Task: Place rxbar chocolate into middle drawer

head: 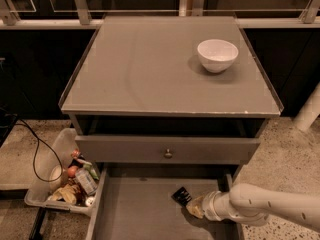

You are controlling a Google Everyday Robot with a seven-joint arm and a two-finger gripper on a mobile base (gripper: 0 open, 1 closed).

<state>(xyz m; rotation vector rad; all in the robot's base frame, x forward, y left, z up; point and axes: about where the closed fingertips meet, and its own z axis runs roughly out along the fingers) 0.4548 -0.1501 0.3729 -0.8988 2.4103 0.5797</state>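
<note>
The rxbar chocolate [181, 196] is a small black bar, lying tilted on the floor of the open middle drawer [135, 214] near its right side. My gripper [192, 205] reaches in from the lower right on a white arm and is opening at the bar's near end. The drawer is pulled out below the knobbed drawer [168, 150], its grey floor bare.
A white bowl [217, 54] stands on the cabinet top [150, 69] at the back right. A clear bin of snacks and bottles [67, 180] sits on the floor at the left, with a black cable beside it. A white post stands at the right.
</note>
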